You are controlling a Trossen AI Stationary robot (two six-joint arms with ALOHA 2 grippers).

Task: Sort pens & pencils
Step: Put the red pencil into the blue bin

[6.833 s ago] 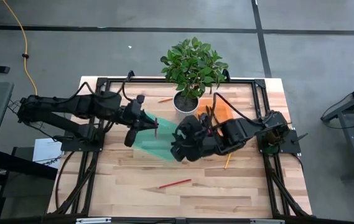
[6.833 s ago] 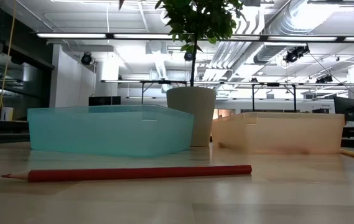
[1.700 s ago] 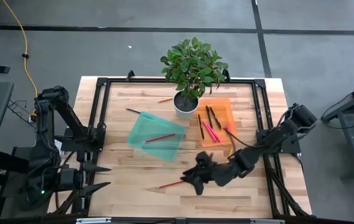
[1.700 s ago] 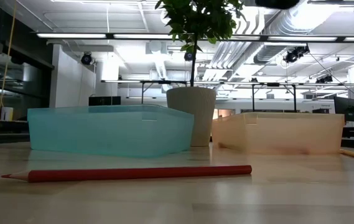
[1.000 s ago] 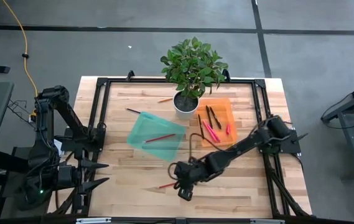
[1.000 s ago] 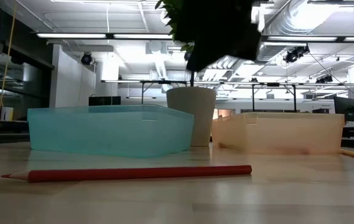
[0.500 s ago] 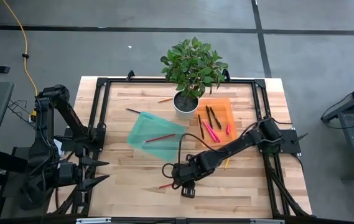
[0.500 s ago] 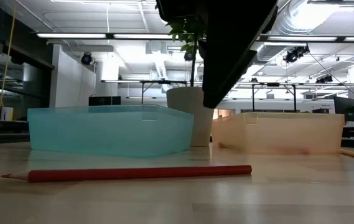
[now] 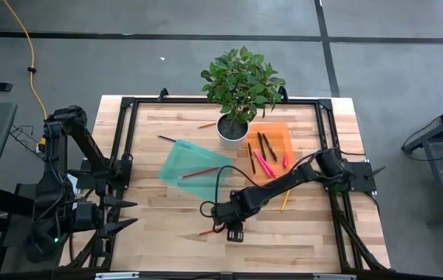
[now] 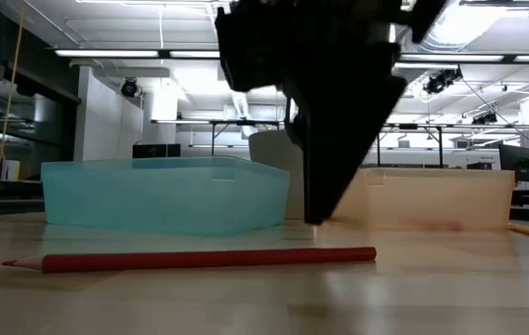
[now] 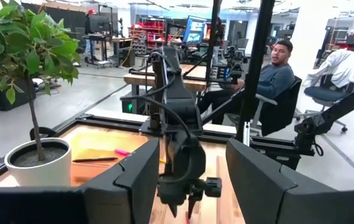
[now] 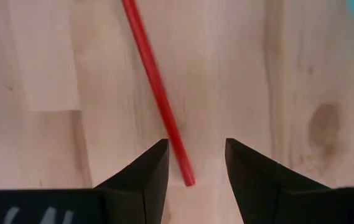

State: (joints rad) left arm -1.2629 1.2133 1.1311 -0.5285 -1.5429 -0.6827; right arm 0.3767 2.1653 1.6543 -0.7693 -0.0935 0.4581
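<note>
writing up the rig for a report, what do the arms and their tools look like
Both arms are dark, near black, built of chunky jointed segments on black frame mounts at the table's sides. A thin black cable loops along the right arm. The left arm has the same dark build. The right tool ends in two flat, matte black, wedge-shaped fingers; the left tool has the same pair. No markings are legible.

I work in a large open robotics lab or workshop. My wooden desk (image 9: 167, 241) stands on a grey concrete floor (image 9: 408, 47) marked with dark lines. Overhead run silver ducts (image 10: 487, 23) and strip lights (image 10: 152, 53). Beyond my desk are more workbenches (image 11: 139, 78), monitors (image 11: 196, 30), office chairs (image 11: 326, 93) and a seated person (image 11: 270, 74).
</note>
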